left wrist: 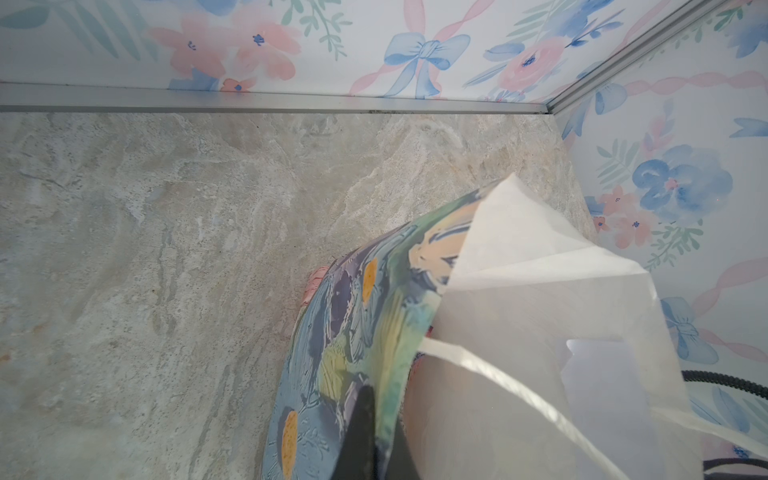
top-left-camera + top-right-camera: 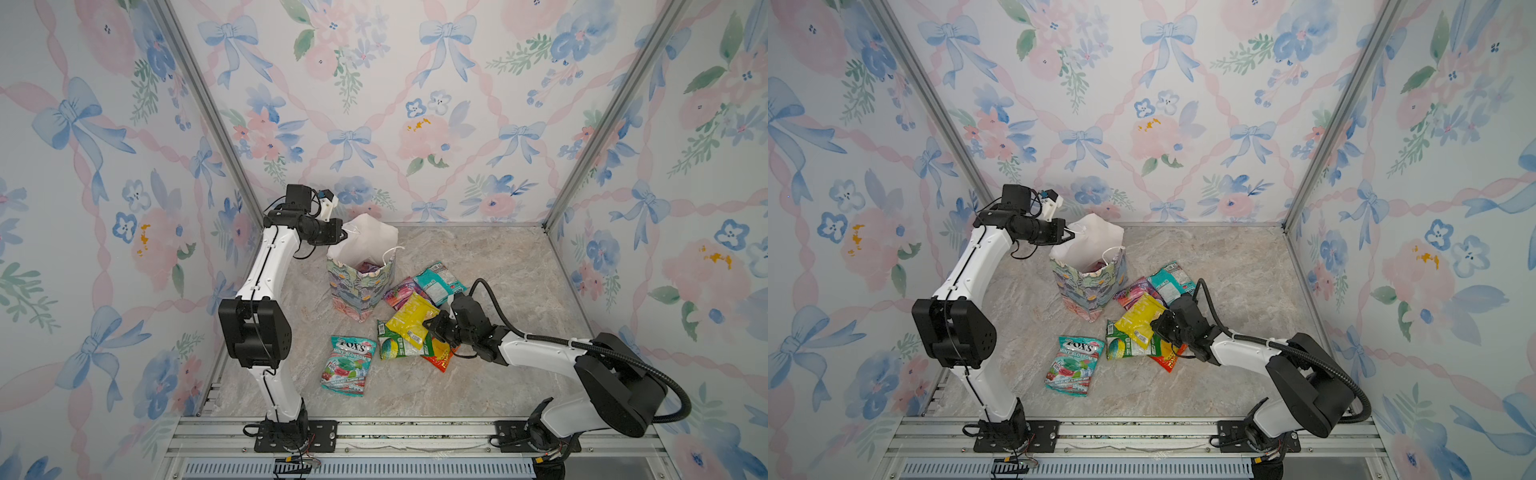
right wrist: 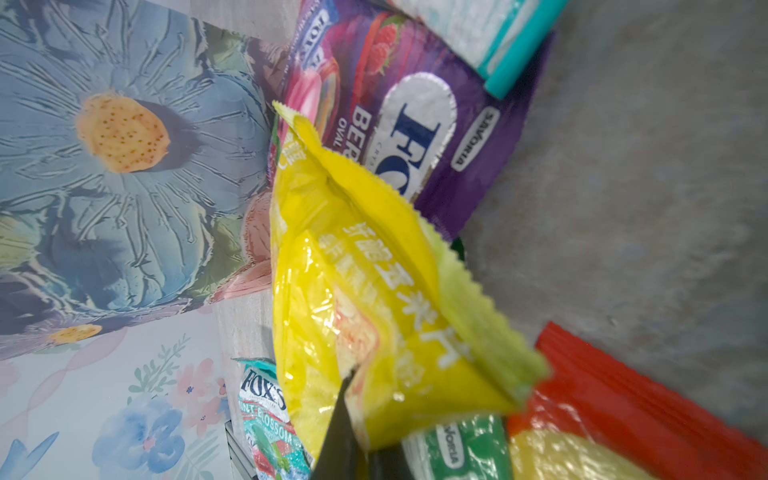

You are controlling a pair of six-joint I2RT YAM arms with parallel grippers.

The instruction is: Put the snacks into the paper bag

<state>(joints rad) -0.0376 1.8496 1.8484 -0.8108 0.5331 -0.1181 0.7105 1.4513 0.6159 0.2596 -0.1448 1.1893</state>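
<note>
Left gripper (image 2: 341, 236) clamped on paper bag (image 2: 360, 291) rim — right gripper (image 2: 429, 325) pinched tight on yellow packet (image 2: 409, 318).

Brightness: bright and even in both top views, with soft diffuse light
Shadows: only faint, soft-edged patches on the tabletop (image 2: 478, 374), under the arms and beside the paper bag (image 2: 357, 291)
Glare: white glints on the glossy yellow packet (image 3: 353, 291)
Translucence: in the left wrist view the bag's white paper glows, lit through
Blur: the right wrist view is smeared toward its edges and the red packet (image 3: 602, 374) is soft; in the left wrist view the nearby cord handle (image 1: 498, 376) is out of focus
Distortion: wide-angle top views, where the frame posts (image 2: 208, 104) lean outward
</note>
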